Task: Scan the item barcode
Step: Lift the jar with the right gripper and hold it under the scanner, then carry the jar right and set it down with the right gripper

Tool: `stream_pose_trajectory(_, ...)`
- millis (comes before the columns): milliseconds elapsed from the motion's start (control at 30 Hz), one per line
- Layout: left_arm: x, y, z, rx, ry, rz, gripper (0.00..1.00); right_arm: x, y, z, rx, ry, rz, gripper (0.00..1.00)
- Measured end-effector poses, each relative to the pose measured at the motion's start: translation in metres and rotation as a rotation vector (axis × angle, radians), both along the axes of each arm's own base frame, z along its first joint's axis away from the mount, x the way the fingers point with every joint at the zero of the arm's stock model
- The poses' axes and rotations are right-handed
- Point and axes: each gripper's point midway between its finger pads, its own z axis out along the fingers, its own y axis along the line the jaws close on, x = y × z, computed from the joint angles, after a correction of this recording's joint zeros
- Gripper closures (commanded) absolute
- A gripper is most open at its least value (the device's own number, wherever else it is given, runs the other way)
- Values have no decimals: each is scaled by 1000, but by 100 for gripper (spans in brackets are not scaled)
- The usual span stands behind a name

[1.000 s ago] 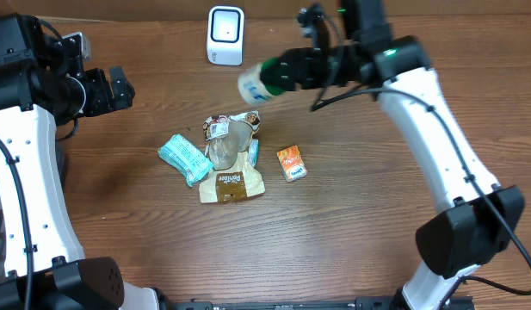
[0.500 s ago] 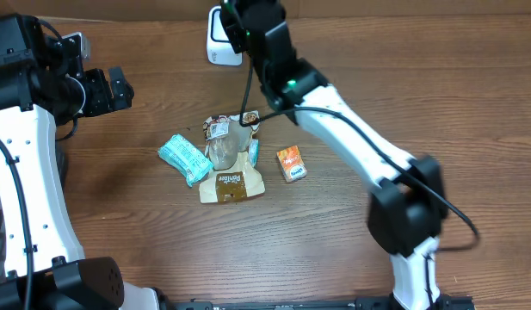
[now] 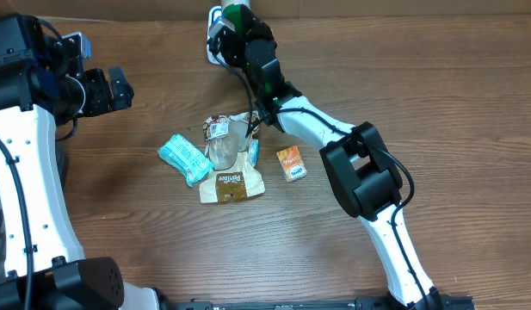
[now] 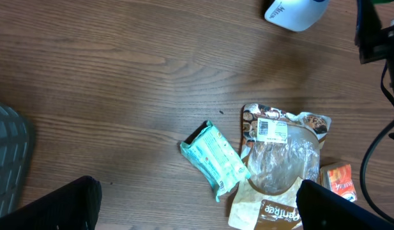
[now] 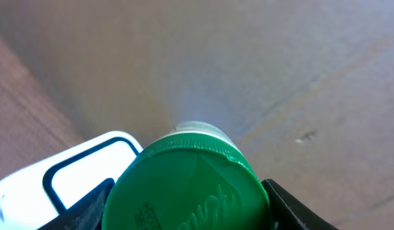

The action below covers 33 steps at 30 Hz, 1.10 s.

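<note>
The item is a bottle with a green cap, and my right gripper is shut on it; a dark finger shows on each side of the cap. The white barcode scanner lies just behind and left of the cap. From overhead, the right gripper holds the bottle at the table's back edge, covering most of the scanner. The bottle's label and barcode are hidden. My left gripper hangs open and empty at the far left, away from everything.
A pile lies mid-table: a teal packet, a clear bag, a brown pouch and an orange packet. The left wrist view shows the same pile between the wide fingers, and the scanner at the top.
The right arm has swung the bottle leftward from the right of the scanner to directly over it. The left arm and the pile have not moved.
</note>
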Motion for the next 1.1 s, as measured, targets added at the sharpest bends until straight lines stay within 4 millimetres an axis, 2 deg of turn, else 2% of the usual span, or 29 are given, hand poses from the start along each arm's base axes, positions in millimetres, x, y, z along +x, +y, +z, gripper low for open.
stream_pose_trajectory(233,0,0,0,0,0,0,0,1,2,-2,-57,-26,49,69)
stream_pose_trajectory(700,0,0,0,0,0,0,0,0,5,16,-38,-95,59,67)
stream_pose_trajectory(800,0,0,0,0,0,0,0,0,5,14,-37,-86,59,68)
stream_pose_trajectory(933,0,0,0,0,0,0,0,-3,6,9,5,8,72,70)
stream_pose_trajectory(1033,0,0,0,-1,0,0,0,-9,2,20,65,98,71,70)
stream_pose_trajectory(1100,0,0,0,0,0,0,0,-18,-3,41,129,167,70,70)
